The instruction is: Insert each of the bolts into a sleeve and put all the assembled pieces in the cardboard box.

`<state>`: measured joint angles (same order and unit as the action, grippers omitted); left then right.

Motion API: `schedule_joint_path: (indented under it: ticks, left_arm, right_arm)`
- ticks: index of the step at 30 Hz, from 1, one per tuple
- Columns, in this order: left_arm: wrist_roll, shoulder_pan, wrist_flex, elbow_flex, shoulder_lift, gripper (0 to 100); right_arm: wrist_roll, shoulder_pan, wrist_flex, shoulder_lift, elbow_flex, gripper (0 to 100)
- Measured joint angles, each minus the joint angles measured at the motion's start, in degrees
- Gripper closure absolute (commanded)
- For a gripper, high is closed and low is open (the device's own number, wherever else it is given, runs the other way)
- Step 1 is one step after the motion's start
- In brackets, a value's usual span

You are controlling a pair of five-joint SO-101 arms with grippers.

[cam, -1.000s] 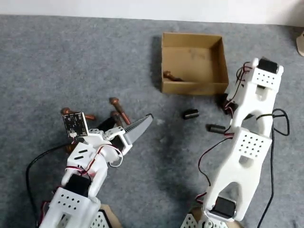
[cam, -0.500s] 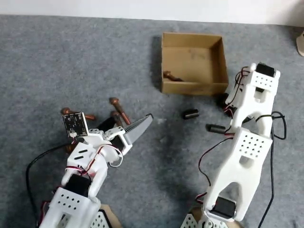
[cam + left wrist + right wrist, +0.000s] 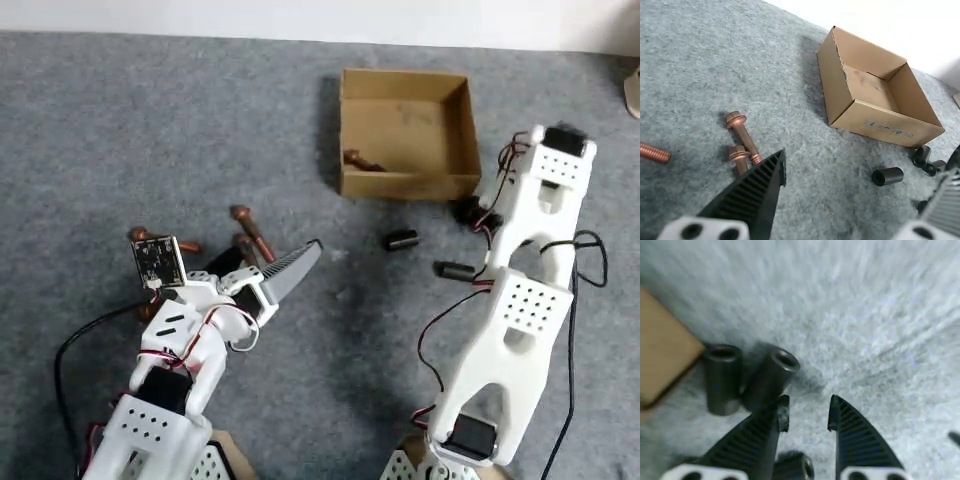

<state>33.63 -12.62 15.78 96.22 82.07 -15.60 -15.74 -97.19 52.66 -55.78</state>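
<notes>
no legible text anywhere. cardboard box: short row of small dark print on outer front wall, lower centre-right of left wrist view; characters too small to make out. same wall in high view: print not resolvable. circuit board on arm, left of high view: tiny marks, unreadable.
</notes>
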Motion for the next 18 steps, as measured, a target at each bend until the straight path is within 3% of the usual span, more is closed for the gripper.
schedule_joint_path:
  ticks: [5, 18]
  left_arm:
    - [0.0, 0.0, 0.0, 0.0, 0.0, 56]
    - [0.0, 0.0, 0.0, 0.0, 0.0, 56]
  right_arm:
    - [-0.6, 0.5, -2.5, 0.0, -7.6, 87.2]
    - [-12.3, 3.3, -2.5, 4.2, -9.3, 87.2]
